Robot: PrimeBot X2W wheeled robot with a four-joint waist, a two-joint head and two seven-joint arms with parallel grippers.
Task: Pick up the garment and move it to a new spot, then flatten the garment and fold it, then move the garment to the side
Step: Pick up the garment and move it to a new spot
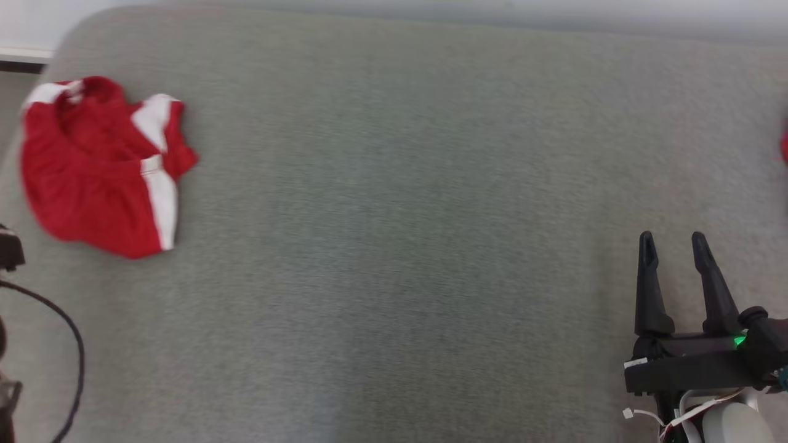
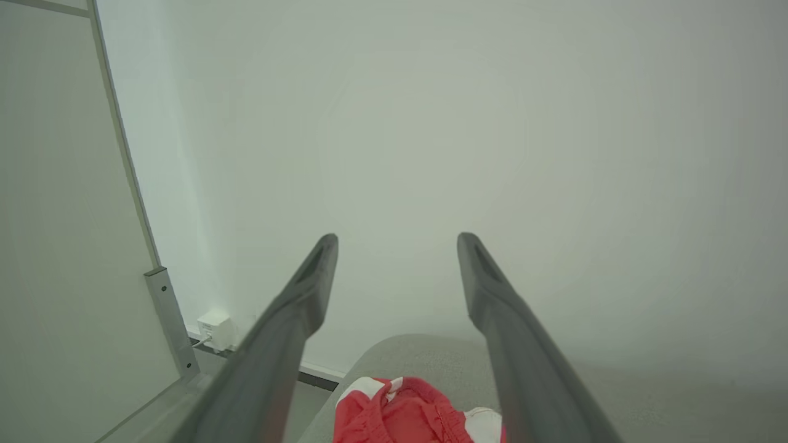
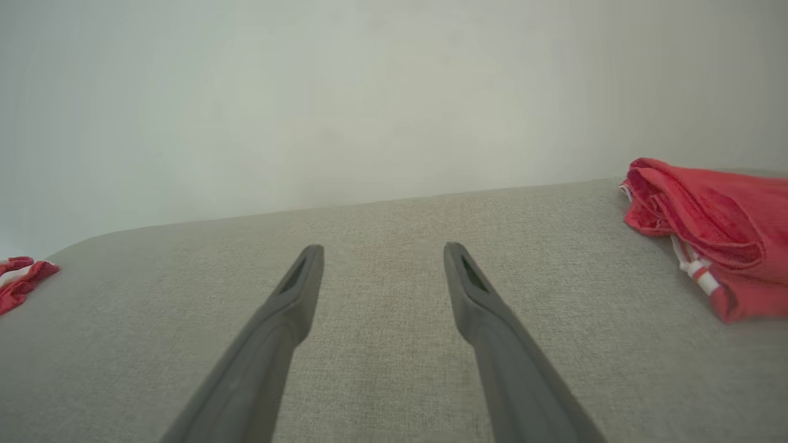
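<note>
A crumpled red garment with white stripes lies at the far left of the grey fabric surface. Its top edge shows low in the left wrist view, below and between my left gripper's fingers. The left gripper is open, held above the garment and pointing at the wall, holding nothing. My right gripper hovers open over bare fabric at the lower right, far from the garment. In the right wrist view that gripper is empty, and the garment is a small red patch at the far left.
A second red cloth with white trim lies at the surface's right end, a red sliver in the head view. A black cable loops at the lower left. Beyond the left edge are a metal post and a white plug.
</note>
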